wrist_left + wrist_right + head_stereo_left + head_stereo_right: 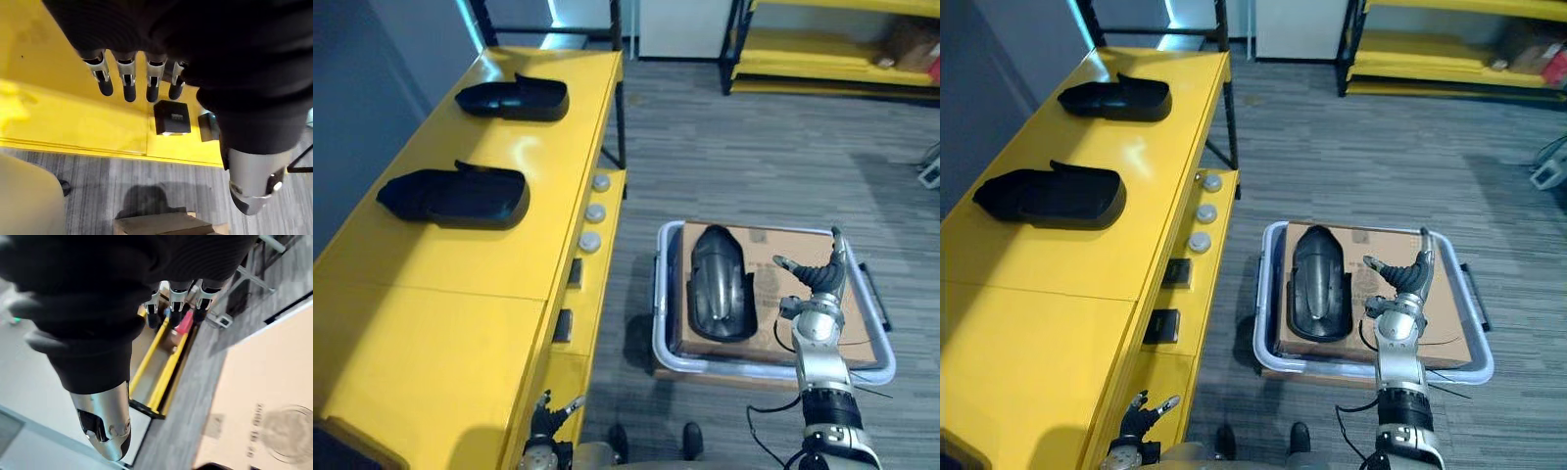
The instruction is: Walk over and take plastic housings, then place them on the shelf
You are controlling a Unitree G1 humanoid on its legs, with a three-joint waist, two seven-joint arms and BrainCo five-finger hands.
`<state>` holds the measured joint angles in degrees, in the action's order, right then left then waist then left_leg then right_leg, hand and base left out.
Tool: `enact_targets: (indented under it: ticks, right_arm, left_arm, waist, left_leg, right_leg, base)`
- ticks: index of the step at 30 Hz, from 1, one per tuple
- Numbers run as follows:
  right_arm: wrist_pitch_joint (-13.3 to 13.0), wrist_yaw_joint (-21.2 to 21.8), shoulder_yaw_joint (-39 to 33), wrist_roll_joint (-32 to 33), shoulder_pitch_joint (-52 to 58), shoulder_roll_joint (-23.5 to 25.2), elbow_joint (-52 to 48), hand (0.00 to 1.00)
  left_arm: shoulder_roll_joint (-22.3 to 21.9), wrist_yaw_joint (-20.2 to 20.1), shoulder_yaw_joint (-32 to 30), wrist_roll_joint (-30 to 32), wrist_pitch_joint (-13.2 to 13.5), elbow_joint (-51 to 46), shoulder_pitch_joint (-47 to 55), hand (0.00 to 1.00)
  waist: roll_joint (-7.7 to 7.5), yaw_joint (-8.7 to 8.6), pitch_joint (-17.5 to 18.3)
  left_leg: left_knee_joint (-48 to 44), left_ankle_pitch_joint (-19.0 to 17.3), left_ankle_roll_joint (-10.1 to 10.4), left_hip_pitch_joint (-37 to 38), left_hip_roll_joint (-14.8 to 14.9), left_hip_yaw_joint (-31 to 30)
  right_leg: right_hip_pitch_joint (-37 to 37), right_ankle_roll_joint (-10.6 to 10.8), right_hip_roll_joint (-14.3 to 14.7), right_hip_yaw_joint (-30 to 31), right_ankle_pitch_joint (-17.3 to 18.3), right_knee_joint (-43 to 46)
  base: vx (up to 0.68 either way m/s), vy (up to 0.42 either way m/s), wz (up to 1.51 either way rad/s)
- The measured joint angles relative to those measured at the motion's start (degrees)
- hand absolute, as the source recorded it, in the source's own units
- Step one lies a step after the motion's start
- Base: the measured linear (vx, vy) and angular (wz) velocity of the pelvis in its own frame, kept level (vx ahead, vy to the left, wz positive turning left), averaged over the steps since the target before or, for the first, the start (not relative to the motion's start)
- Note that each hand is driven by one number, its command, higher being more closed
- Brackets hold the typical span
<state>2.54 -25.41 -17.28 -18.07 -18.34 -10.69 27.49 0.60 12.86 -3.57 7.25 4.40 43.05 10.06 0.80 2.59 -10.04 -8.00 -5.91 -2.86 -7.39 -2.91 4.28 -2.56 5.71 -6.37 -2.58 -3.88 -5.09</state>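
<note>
right hand (818, 279) is hovering over the cardboard sheet (764, 245) at about 4 o'clock in the head views, its fingers loosely spread with the thumb standing apart, grasping nothing. left hand (548, 416) is hanging low at 7 o'clock, fingers straight and splayed, also carrying nothing, just beside the front face of the yellow worktop (440, 323). one black plastic housing (720, 284) is lying on the cardboard at 9 o'clock of the right hand, near it but apart, inside a pale-rimmed bin (658, 333) that is sitting on the grey floor (724, 157). two more housings are resting on the worktop: the near housing (455, 196) at 9 o'clock and the far housing (514, 98) at 11 o'clock, well apart from each other. three round grey objects are lining the lower yellow shelf between the worktop housings and the bin. a yellow rack (822, 64) is standing at 1 o'clock across the floor. the left wrist view is giving a close look at two black box-like objects on the lower yellow shelf, just past the fingertips (129, 93). the right wrist view is looking along straight fingers toward the rack, where a red item (185, 323) is too blurred to identify. the right arm is hiding part of the bin's near rim.
</note>
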Motion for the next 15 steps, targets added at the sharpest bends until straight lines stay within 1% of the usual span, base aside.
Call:
enact_targets:
  ticks: [2, 4, 6, 7, 9, 10, 13, 15]
  right_arm:
    - [0.6, -0.5, -0.3, 0.0, -1.6, -0.9, 4.2, 0.00]
    - [1.5, -0.7, -0.4, 0.2, -3.8, -1.6, 8.8, 0.00]
    - [1.8, -0.7, -0.4, 0.4, -5.5, -2.1, 11.7, 0.00]
    - [2.2, -0.6, -0.5, 0.8, -7.4, -2.7, 15.2, 0.00]
    - [2.5, -0.6, -0.5, 1.7, -9.3, -3.2, 18.1, 0.00]
    - [2.3, -0.8, -0.4, 1.7, -10.7, -3.4, 19.0, 1.00]
    - [2.0, -0.6, 0.3, 1.7, -13.2, -5.2, 21.6, 1.00]
    - [1.7, -0.6, 0.3, 1.7, -15.5, -6.8, 23.6, 1.00]
  left_arm:
    - [0.2, 0.1, 1.0, 0.0, 0.3, -0.4, -0.1, 0.00]
    - [0.2, 1.1, 1.8, -0.1, 0.9, -0.7, -0.4, 0.00]
    - [0.2, 1.6, 2.2, -0.1, 1.0, -0.7, -0.9, 0.00]
    - [0.5, 2.2, 3.1, -0.2, 1.0, -0.6, -1.7, 0.00]
    - [0.6, 2.3, 3.6, -0.3, 1.0, -0.5, -2.4, 0.00]
    - [0.8, 2.4, 4.0, -0.4, 1.1, -0.6, -3.0, 0.00]
    - [1.0, 2.4, 5.0, -0.6, 1.1, -0.2, -4.0, 0.00]
    - [1.3, 2.4, 5.9, -1.7, 1.1, -0.1, -4.8, 0.00]
  waist:
    - [0.46, -0.03, -0.9]
    - [0.94, -0.07, -2.2]
    - [1.23, -0.05, -3.0]
    - [1.42, -0.08, -4.1]
    - [1.63, 0.00, -5.3]
    - [1.65, -0.10, -6.4]
    - [1.64, -0.08, -6.7]
    - [1.51, -0.11, -7.3]
  left_leg:
    - [0.0, 0.2, -0.1, -0.9, -0.1, -0.6]
    - [-0.4, 0.3, -0.1, -1.9, -0.1, -0.7]
    - [-0.6, 0.5, -0.3, -3.2, 0.0, -0.7]
    - [-0.6, 0.9, -0.2, -4.0, -0.1, -1.1]
    - [-0.6, 1.2, -0.3, -4.6, -0.1, -1.2]
    - [-0.6, 1.4, -0.3, -4.7, 0.0, -1.2]
    - [-0.6, 1.8, -0.4, -6.1, -0.2, -1.2]
    - [-0.5, 2.3, -0.4, -6.7, -0.3, -1.1]
  right_leg:
    - [-0.7, 0.0, -0.1, -0.5, -0.1, 0.2]
    - [-1.3, 0.1, -0.1, -0.6, -0.3, 0.4]
    - [-2.6, 0.1, -0.1, -0.6, -0.5, 0.9]
    - [-3.3, 0.3, -0.3, -0.7, -0.6, 1.1]
    - [-3.9, 0.2, -0.3, -0.7, -1.1, 1.1]
    - [-4.1, 0.1, -0.3, -0.7, -1.6, 1.0]
    - [-5.4, 0.1, -0.4, -0.8, -2.4, 1.1]
    - [-6.1, -0.5, -0.4, -1.3, -3.0, 1.1]
  base:
    - [-0.04, -0.005, 0.15]
    - [-0.03, 0.007, 0.05]
    - [-0.04, 0.017, 0.02]
    - [-0.06, 0.008, 0.05]
    - [-0.07, 0.007, 0.03]
    - [-0.08, 0.029, -0.02]
    - [-0.09, 0.041, -0.01]
    - [-0.10, 0.043, 0.00]
